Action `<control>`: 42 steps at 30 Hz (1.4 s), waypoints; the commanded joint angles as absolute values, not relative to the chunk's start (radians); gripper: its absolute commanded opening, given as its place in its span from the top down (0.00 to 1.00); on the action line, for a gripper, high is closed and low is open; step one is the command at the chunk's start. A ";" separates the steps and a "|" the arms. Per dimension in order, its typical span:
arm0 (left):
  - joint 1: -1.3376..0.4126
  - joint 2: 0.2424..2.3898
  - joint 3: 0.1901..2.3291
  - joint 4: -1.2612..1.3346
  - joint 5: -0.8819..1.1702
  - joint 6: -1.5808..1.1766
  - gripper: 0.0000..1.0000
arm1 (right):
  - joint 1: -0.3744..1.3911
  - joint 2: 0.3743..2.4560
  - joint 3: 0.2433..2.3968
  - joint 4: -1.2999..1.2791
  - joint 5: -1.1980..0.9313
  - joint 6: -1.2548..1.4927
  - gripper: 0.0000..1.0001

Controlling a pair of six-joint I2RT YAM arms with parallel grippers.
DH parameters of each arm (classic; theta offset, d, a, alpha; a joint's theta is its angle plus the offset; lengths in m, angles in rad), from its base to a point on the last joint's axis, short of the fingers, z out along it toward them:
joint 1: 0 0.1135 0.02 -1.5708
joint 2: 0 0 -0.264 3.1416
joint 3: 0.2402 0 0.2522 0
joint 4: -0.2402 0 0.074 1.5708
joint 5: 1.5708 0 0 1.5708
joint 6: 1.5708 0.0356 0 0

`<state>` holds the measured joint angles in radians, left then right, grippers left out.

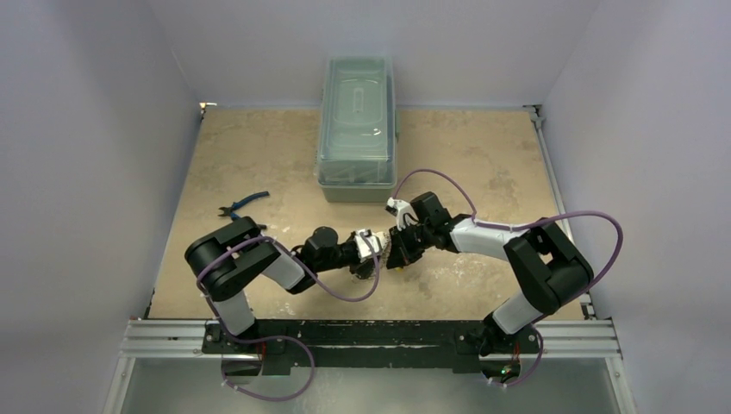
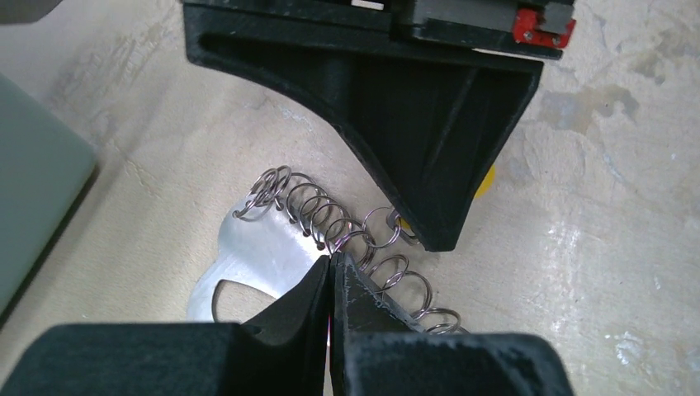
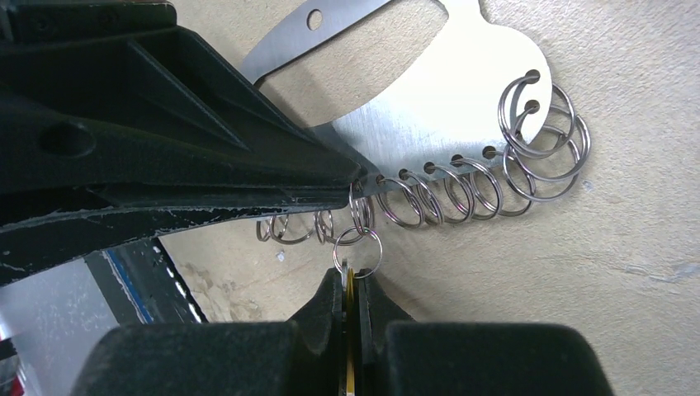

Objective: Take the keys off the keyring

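Observation:
The keyring is a flat silvery plate [image 3: 446,99] with several small split rings [image 3: 462,186] threaded through holes along its edge; it lies low over the table. My left gripper [image 2: 331,260] is shut on the plate's [image 2: 256,247] ringed edge. A key with a yellow head [image 3: 350,285] hangs from one small ring [image 3: 358,252], and my right gripper [image 3: 355,276] is shut on it. The two grippers, left [image 1: 379,246] and right [image 1: 398,250], meet tip to tip at the table's middle. The rest of the key is hidden between the fingers.
A grey-green lidded box [image 1: 356,129] stands at the back centre. Blue-handled pliers [image 1: 243,203] lie on the table to the left, behind the left arm. White walls close in both sides.

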<state>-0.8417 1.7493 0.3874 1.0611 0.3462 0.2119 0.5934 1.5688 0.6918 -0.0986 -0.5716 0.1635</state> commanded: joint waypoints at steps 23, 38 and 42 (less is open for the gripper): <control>-0.898 1.725 0.383 1.052 0.317 0.437 1.00 | 0.586 1.563 0.796 -0.140 -0.644 0.057 1.00; -0.887 1.728 0.406 1.009 0.293 0.309 1.00 | 0.586 1.551 0.794 -0.219 -0.573 0.042 1.00; -0.885 1.733 0.408 1.016 0.285 0.299 1.00 | 0.586 1.552 0.792 -0.210 -0.567 0.046 1.00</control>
<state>-0.8906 1.7279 0.3862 1.0008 0.2928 0.3359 0.5888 1.5738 0.7647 -0.2100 -0.5838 0.0525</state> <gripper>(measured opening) 0.003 0.043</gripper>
